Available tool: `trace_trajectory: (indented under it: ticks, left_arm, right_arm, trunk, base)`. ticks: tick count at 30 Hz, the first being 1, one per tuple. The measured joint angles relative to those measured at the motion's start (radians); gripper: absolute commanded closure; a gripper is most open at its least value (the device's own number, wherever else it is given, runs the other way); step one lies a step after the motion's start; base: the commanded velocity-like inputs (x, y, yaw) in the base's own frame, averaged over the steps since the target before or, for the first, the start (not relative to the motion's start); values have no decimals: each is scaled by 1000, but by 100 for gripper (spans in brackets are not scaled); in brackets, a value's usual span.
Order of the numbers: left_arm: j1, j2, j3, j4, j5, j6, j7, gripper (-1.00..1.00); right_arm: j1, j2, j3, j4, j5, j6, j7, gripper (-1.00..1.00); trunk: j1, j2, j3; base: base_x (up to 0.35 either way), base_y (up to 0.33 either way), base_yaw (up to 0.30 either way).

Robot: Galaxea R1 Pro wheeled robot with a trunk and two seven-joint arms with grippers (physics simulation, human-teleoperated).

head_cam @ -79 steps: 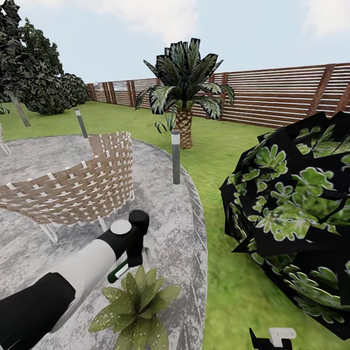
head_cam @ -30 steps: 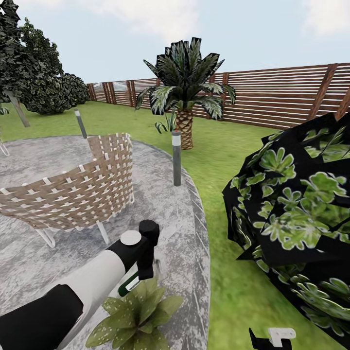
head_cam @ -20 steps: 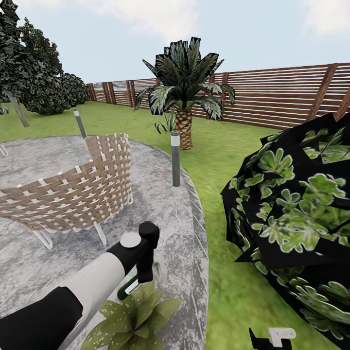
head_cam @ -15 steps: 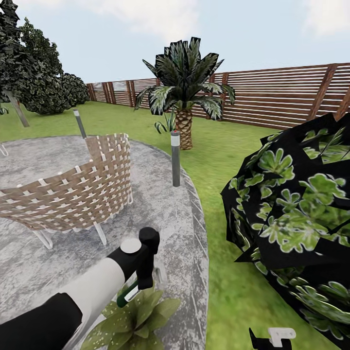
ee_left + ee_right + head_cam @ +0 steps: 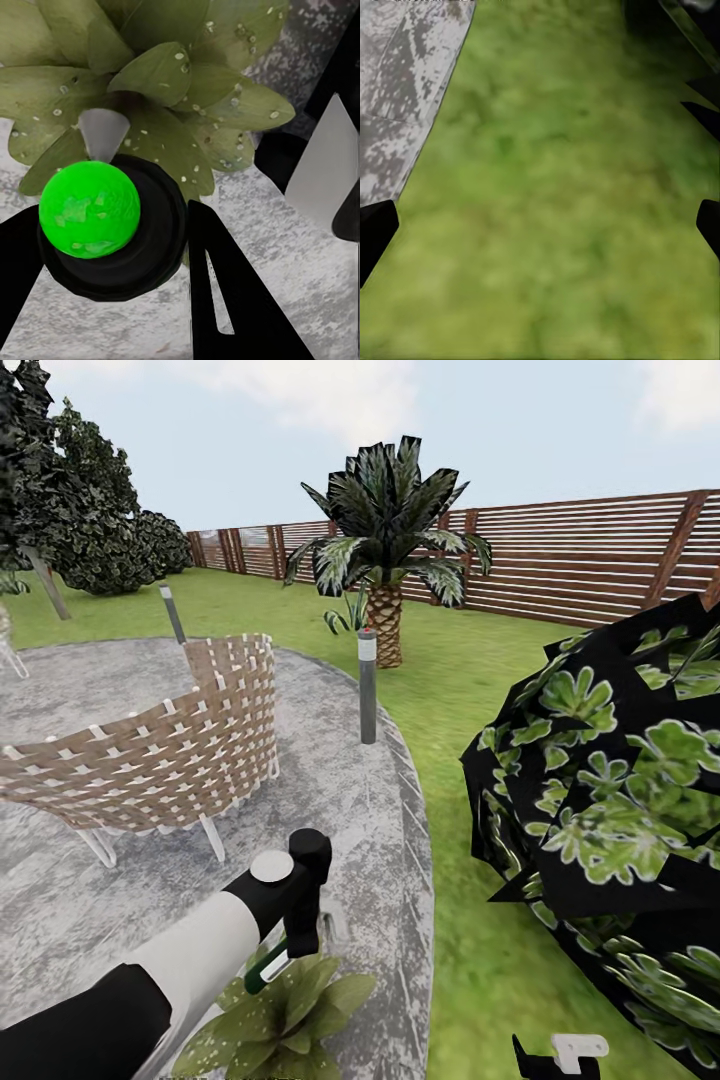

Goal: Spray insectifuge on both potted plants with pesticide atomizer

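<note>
One potted plant [image 5: 285,1015], a rosette of pointed green leaves, stands on the patio at the bottom of the head view, directly under my left hand. Whitish specks of insectifuge [image 5: 196,161] dot its leaves [image 5: 172,82]. My left gripper [image 5: 300,945] is shut on the pesticide atomizer [image 5: 263,971], a green and white piece in the head view. In the left wrist view it is a black round head with a bright green ball [image 5: 90,210], held between the two black fingers just above the leaves. My right gripper [image 5: 560,1055] hangs low over the lawn [image 5: 555,195] with its jaws wide apart.
A woven wicker chair [image 5: 150,760] sits on the round grey patio [image 5: 340,790] to the left. A bollard light [image 5: 367,685] stands at the patio's edge. A big dark-leaved shrub [image 5: 620,810] crowds the right side. A palm [image 5: 385,550] and slatted fence [image 5: 580,555] lie beyond.
My left arm has reached further forward and dipped lower, bringing the atomizer closer over the plant. The head view has shifted slightly. The right gripper has stayed put.
</note>
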Motion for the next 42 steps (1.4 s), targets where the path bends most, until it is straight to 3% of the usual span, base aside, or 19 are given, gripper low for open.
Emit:
trace_trajectory:
  ticks: [31, 42]
  left_arm:
    - [19, -12, -2, -2, -1, -6, 1, 100]
    - [19, -12, -2, -3, -2, -6, 0, 100]
  right_arm:
    - [0, 0, 0, 0, -1, 0, 0, -100]
    - [0, 0, 0, 0, 0, 0, 0, -100]
  trunk:
    - [0, 0, 0]
    - [0, 0, 0]
  base:
    - [0, -51, 11]
    - [-101, -216, 228]
